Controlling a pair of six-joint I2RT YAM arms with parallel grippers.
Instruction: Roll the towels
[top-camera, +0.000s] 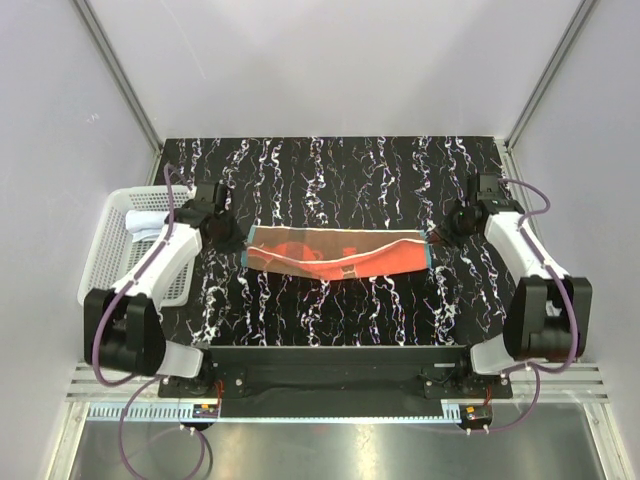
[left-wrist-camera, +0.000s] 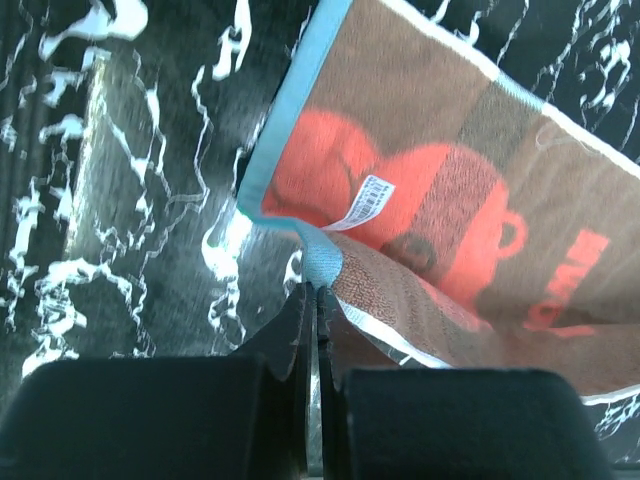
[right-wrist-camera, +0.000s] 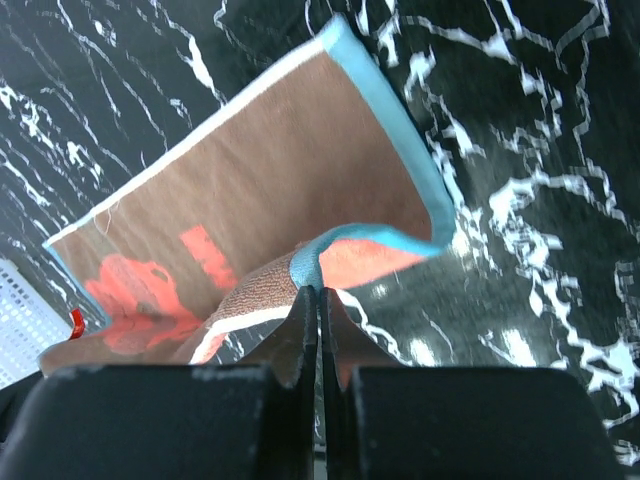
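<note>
Angling inward, both end effectors (top-camera: 235, 240) (top-camera: 435, 238) pinch the brown towel (top-camera: 335, 252).

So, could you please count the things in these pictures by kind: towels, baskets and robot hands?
Towels: 2 (brown towel, pale towel)
Baskets: 1 (white basket)
Hands: 2 (left hand, right hand, both shut on the brown towel)
Total: 5
</note>
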